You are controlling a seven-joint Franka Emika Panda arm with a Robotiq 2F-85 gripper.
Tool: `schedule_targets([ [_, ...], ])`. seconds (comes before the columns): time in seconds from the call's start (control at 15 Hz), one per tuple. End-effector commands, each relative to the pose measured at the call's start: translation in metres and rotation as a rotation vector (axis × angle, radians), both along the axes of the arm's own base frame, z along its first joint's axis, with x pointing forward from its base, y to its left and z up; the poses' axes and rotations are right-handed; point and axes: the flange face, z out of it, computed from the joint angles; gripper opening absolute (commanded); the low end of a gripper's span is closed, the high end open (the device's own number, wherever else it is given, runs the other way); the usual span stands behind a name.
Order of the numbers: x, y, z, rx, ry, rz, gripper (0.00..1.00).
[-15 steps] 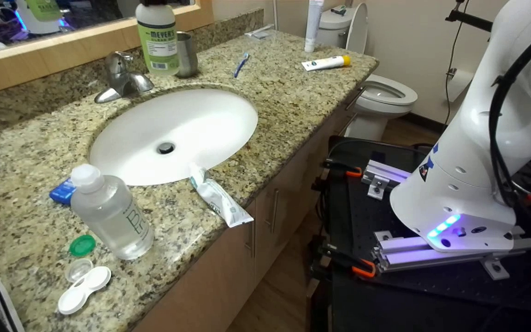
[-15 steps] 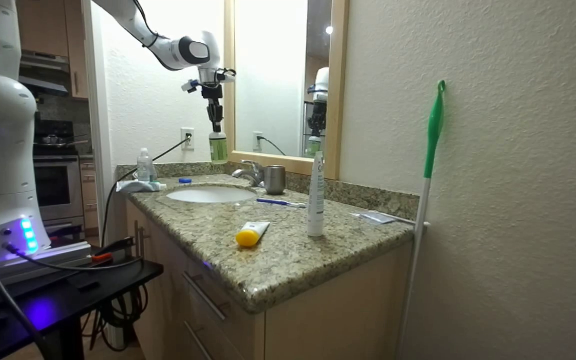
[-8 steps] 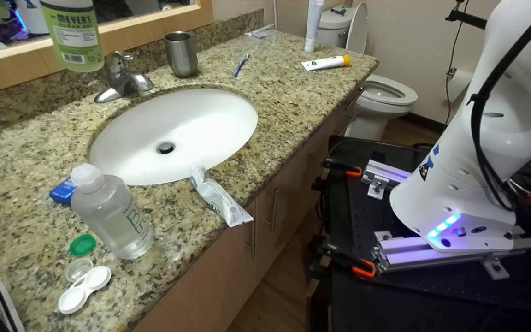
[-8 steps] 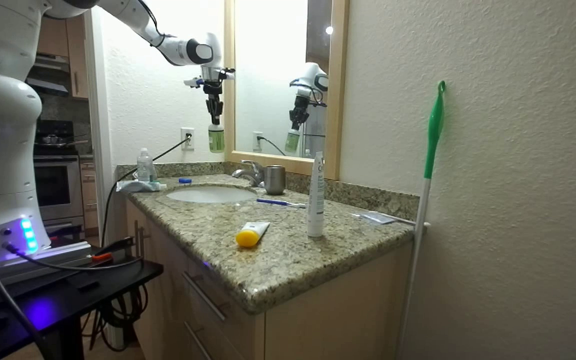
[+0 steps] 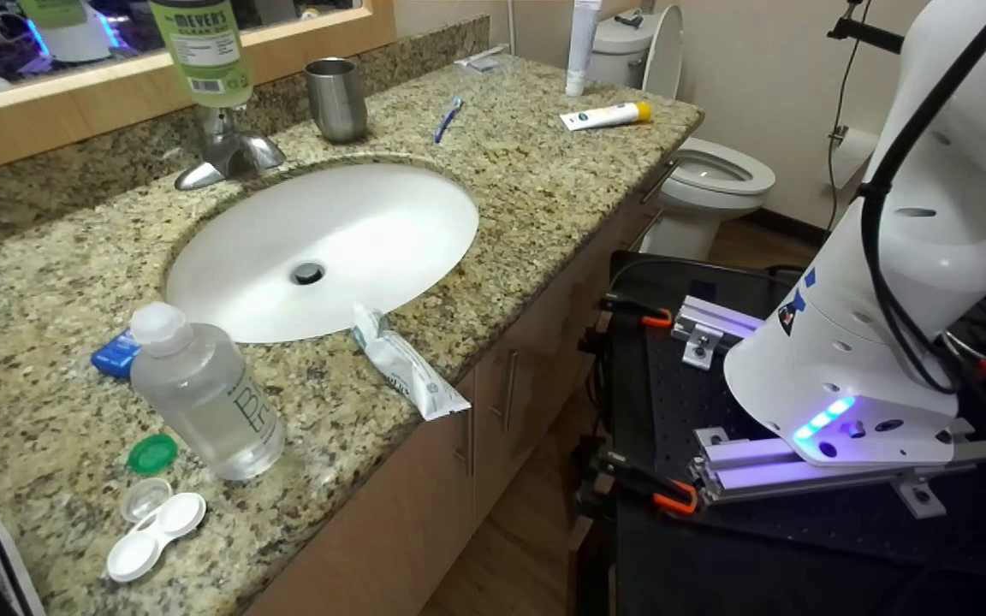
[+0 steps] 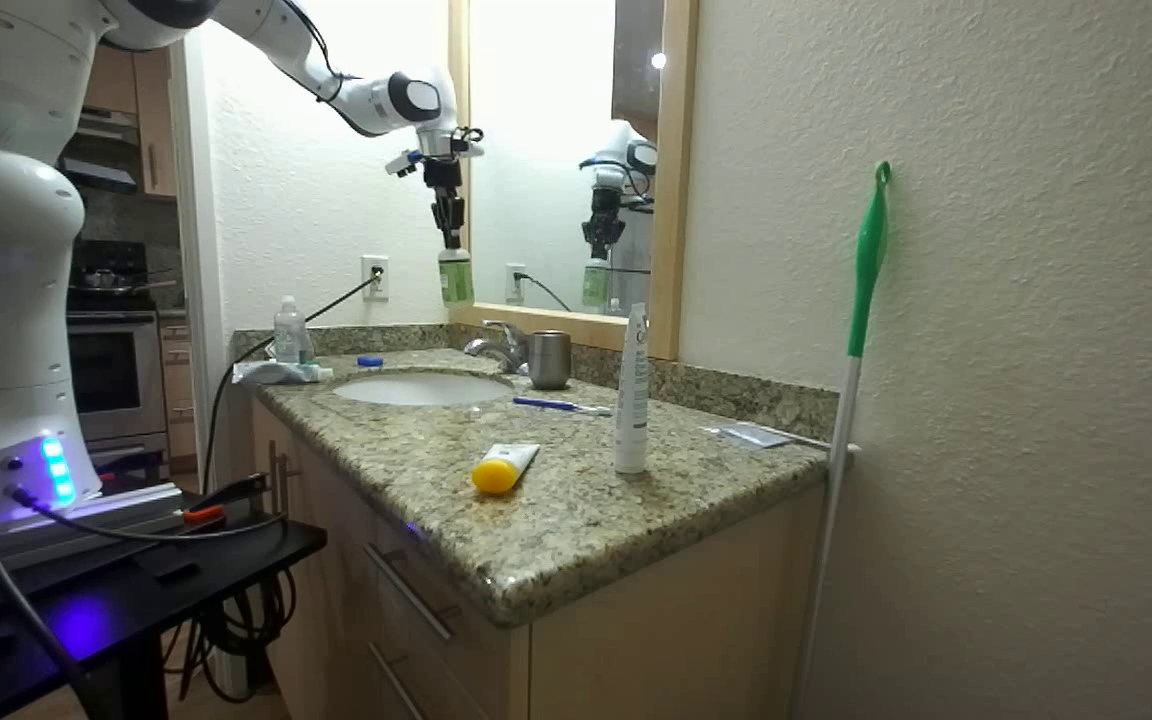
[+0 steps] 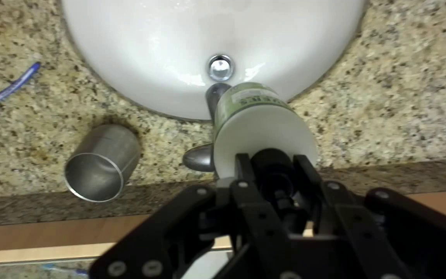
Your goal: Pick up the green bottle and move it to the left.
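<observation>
The green bottle (image 5: 204, 53) is a pale-green translucent soap bottle with a printed label and a black top. My gripper (image 6: 452, 243) is shut on its black top. The bottle hangs in the air, slightly tilted, also visible in an exterior view (image 6: 456, 282) in front of the mirror. In an exterior view its base overlaps the top of the faucet (image 5: 223, 154). In the wrist view the fingers (image 7: 271, 161) stand on both sides of the black top, above the bottle's pale shoulder (image 7: 263, 130). There the bottle hides part of the faucet. The gripper is out of frame in an exterior view.
A grey metal cup (image 5: 336, 101) stands beside the faucet. The white sink (image 5: 330, 184) lies in front of it. A clear bottle (image 5: 210, 402), a toothpaste tube (image 5: 412, 372) and a lens case (image 5: 157, 536) lie or stand on the near counter. The mirror (image 6: 556, 150) is close behind.
The held bottle has risen and moved away from beside the grey cup, past the faucet, then slightly back toward the cup. The arm moved with it. The cup is now fully uncovered.
</observation>
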Motion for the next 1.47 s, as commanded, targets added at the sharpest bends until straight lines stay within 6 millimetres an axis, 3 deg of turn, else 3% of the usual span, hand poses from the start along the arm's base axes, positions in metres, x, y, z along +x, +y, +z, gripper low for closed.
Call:
schedule_targets([
  [0.0,0.037,-0.03,-0.014,-0.053,0.067,-0.035,0.08],
  [0.27,0.069,-0.032,-0.034,0.023,0.079,0.013,0.08],
  [0.47,0.083,-0.007,-0.029,0.043,0.081,0.059,0.08],
  [0.6,0.09,0.02,-0.028,0.084,0.085,0.1,0.08],
  [0.87,0.109,0.043,-0.056,0.061,0.08,0.126,0.08],
  [0.93,0.1,0.044,-0.051,0.077,0.088,0.116,0.3],
  [1.07,0.105,0.048,-0.064,0.072,0.096,0.122,0.3],
  [1.13,0.106,0.047,-0.066,0.071,0.098,0.121,0.08],
  [1.27,0.114,0.041,-0.072,0.107,0.057,0.129,0.08],
  [1.4,0.124,0.053,-0.08,0.124,0.011,0.172,0.08],
])
